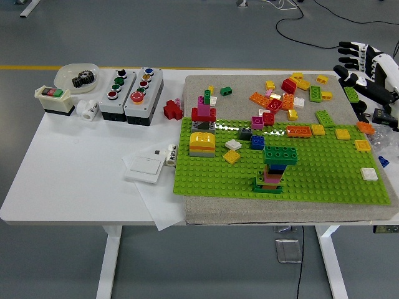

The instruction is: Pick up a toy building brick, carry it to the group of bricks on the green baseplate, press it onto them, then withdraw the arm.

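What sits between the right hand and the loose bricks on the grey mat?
Nothing visible blocks it. The right hand hovers empty at the table's far right corner, and the loose toy bricks lie exposed on the grey mat.

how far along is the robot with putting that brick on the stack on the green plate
Nearly finished. Done: a dark green brick sits on top of the stack on the green baseplate. In hand: nothing; the right hand is open and empty, up at the table's far right corner. Left: at most pulling the arm fully clear.
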{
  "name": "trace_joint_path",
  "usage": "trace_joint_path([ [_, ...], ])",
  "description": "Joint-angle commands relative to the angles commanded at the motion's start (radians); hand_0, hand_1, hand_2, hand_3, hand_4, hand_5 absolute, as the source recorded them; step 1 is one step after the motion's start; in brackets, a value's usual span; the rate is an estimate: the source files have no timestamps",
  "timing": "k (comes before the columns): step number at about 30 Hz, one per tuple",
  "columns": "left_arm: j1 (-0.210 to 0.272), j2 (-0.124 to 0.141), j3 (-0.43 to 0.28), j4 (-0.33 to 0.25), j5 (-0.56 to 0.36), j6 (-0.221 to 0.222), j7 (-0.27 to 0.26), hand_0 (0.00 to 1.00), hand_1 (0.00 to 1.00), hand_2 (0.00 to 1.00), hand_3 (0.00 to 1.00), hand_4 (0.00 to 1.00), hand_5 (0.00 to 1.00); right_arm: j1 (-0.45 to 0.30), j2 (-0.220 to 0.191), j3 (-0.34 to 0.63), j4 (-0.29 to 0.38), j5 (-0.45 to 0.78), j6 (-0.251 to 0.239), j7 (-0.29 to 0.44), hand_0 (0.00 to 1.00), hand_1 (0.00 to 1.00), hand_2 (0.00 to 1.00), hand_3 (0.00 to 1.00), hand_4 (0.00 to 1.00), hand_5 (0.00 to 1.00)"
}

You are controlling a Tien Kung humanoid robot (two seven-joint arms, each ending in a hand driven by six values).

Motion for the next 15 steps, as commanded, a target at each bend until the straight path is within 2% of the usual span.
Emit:
trace_joint_path([
  [11,0.003,-0.002,-0.002,0.001,0.002,0.005,0.000,0.376,0.513,0.616,0.774,0.783,0.910,0.009,0.007,0.031,-0.126,0.467,0.029,-0.003,0.843,0.807,0.841,0.858,0.998,0.803],
  [15,0.002,-0.002,-0.001,0.001,-0.001,0.006,-0.001,0.376,0.513,0.616,0.774,0.783,0.910,0.003,0.008,0.041,-0.143,0.510,0.045,-0.004,0.843,0.807,0.841,0.858,0.998,0.803],
])
